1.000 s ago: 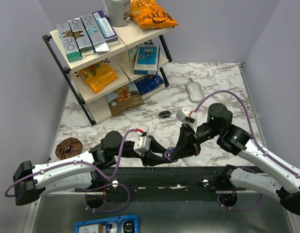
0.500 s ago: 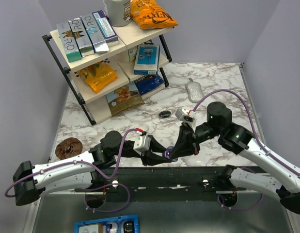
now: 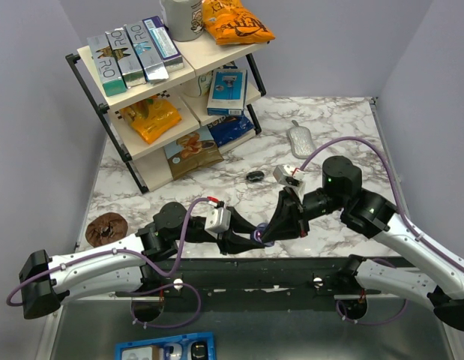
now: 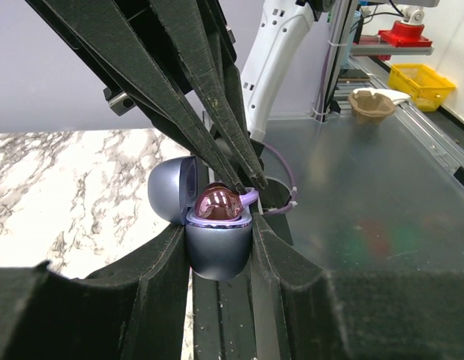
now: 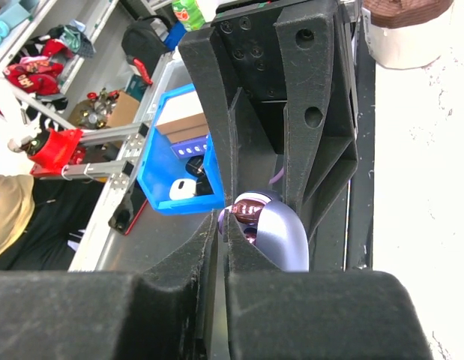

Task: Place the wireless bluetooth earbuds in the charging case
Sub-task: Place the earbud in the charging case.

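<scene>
Low at centre, left gripper (image 4: 220, 238) clamps the open periwinkle oval case (image 4: 217, 262), one translucent purple earbud (image 4: 219, 204) seated; whether right gripper (image 5: 225, 223) grips, unclear.

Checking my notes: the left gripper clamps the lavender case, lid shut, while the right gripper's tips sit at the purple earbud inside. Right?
Not the lid: it stands open, per the left wrist view. The left gripper does clamp the charging case, with the right gripper at the purple earbud inside.
</scene>
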Robot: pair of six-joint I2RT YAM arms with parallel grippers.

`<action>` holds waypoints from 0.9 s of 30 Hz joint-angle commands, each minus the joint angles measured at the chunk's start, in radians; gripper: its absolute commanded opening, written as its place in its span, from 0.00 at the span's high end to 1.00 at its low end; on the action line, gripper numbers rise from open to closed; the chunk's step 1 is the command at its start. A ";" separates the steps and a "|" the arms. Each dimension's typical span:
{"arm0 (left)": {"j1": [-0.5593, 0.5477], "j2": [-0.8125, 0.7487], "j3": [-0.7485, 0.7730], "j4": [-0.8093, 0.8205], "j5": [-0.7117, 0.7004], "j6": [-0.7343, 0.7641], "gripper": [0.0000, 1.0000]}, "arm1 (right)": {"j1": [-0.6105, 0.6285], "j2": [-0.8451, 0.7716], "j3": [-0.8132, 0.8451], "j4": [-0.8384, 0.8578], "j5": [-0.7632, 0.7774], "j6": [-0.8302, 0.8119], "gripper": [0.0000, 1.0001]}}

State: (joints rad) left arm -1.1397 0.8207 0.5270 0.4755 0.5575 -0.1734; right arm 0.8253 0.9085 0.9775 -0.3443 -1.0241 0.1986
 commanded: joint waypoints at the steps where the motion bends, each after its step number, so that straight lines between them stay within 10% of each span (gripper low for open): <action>1: -0.009 -0.029 0.005 0.089 0.036 -0.006 1.00 | -0.003 0.003 0.015 -0.039 0.093 -0.034 0.81; 27: -0.009 -0.038 -0.022 0.091 -0.007 -0.009 1.00 | -0.005 -0.049 0.105 -0.130 0.222 -0.071 0.68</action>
State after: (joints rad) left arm -1.1389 0.8093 0.5148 0.4957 0.5312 -0.1802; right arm 0.8257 0.8608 1.0317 -0.4084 -0.8970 0.1764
